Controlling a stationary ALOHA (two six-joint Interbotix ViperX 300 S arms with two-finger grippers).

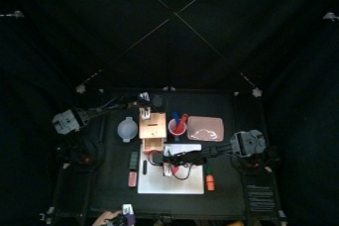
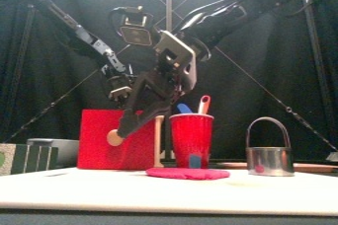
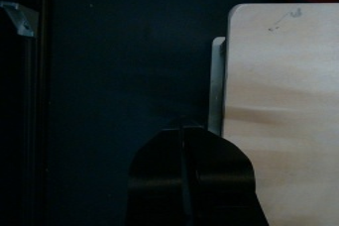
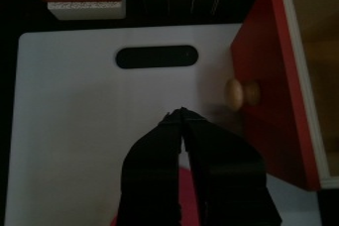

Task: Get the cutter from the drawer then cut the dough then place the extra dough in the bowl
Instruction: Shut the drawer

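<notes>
Metal cutter stands out on the table

Metal cutter (image 2: 270, 156) sits upright at the table's right, apart from the pink dough (image 2: 185, 173). Right gripper (image 4: 181, 119) hangs clenched and empty over the white board (image 4: 79, 101), beside the red drawer (image 4: 265, 81). Left gripper (image 3: 187, 133) seems clenched beside the wooden box (image 3: 284, 101).

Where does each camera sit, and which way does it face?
Top: high above, looking down at the table; both arms show.
Front: table's front edge, looking level at the red cup; both arms.
Left wrist: on the left arm, over the wooden box; left gripper.
Right wrist: over the white board; right gripper.
Front and right wrist share the red drawer front.
</notes>
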